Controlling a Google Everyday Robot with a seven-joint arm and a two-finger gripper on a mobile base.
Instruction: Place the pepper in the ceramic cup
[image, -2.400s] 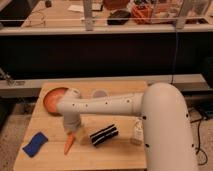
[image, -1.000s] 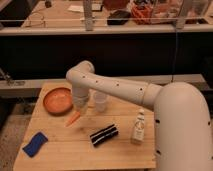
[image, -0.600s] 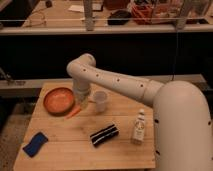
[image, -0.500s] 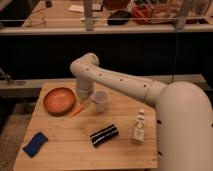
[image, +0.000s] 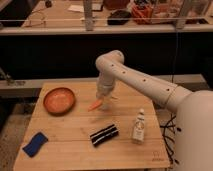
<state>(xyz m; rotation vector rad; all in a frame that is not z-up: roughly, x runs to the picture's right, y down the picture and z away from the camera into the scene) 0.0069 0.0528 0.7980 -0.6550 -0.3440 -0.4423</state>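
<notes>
My gripper (image: 101, 98) hangs from the white arm over the middle of the wooden table (image: 70, 125), pointing down. It is shut on the pepper (image: 95, 105), a small orange tapered vegetable that sticks out down and to the left from the fingertips, well above the table top. The ceramic cup is hidden behind the gripper and wrist, at the spot where it stood a moment ago.
An orange bowl (image: 59, 100) sits at the table's left. A blue sponge (image: 35, 144) lies at the front left, a black striped packet (image: 104, 135) at the front middle and a white bottle with a label (image: 138, 127) to its right. A dark counter runs behind the table.
The gripper has carried the pepper from the front of the table up and to the right. It now covers the cup, which was in plain view beside it half a second ago.
</notes>
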